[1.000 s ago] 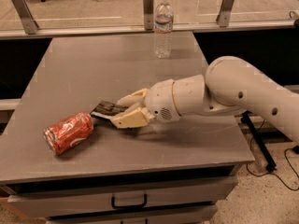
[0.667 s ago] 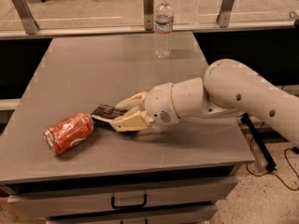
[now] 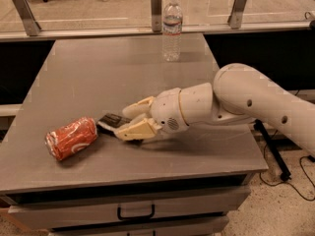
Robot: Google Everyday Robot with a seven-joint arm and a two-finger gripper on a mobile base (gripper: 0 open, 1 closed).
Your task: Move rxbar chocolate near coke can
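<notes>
Gripper [image 3: 122, 123]: is releasing the rxbar chocolate [image 3: 109, 120] at its right end.
Bar: is pointing left, lying just beside the coke can [image 3: 71, 137].

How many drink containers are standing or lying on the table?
2. The coke can lies on its side at the front left, beside the end effector; the water bottle stands upright at the far edge. No other seems hidden.

grey table [image 3: 98, 73] bears coke can [image 3: 72, 137], water bottle [image 3: 172, 28], rxbar chocolate [image 3: 111, 120] at the claw [image 3: 123, 123].
</notes>
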